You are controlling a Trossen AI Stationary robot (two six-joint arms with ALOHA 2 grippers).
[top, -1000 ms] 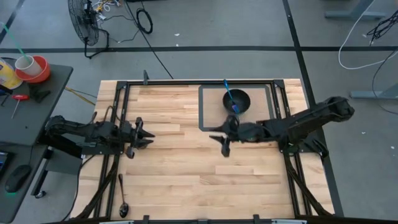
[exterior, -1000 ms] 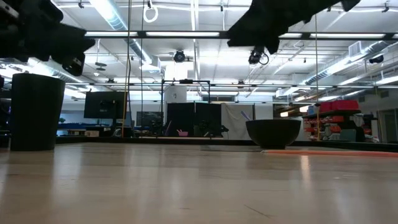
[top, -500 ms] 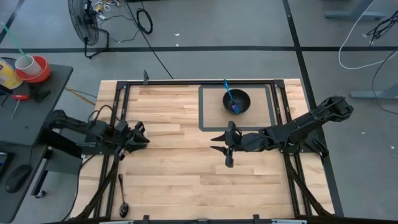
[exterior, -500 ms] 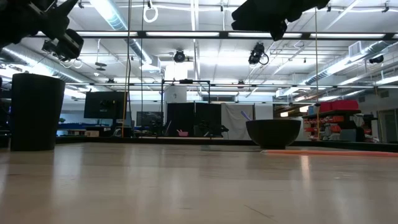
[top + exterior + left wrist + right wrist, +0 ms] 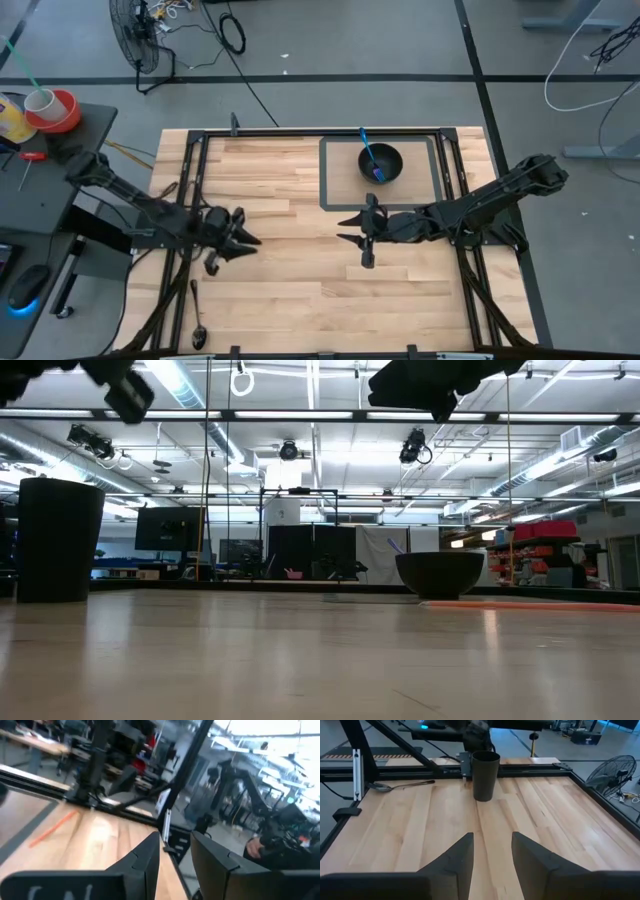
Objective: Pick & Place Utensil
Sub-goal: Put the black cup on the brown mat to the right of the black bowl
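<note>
Left gripper (image 5: pixel 245 240) hovers above the left half of the table (image 5: pixel 290 290), its fingers spread with a clear gap between them in its own wrist view. The spoon (image 5: pixel 197 316) lies flat near the table's front-left corner, bowl end toward the front edge, apart from everything and not gripped. The dark cup (image 5: pixel 485 775) stands upright close to the left arm, with the spoon lying off to 1 side of it. Over on the right, the right gripper (image 5: pixel 343 230) waits above mid-table with its fingers parted and holding nothing. The black bowl (image 5: pixel 380 162) sits inside the marked rectangle with 1 blue utensil (image 5: pixel 368 148) leaning in it.

My read: the left arm is the 1 to fetch that spoon, and the reach has barely begun. To do it well, bring the gripper back over the handle, turn the wrist so the 2 fingers straddle the handle crosswise, and come down low. It is a thin, flat piece on wood, so a shallow pinch will likely slip. Steer clear of the cup on the way down
</note>
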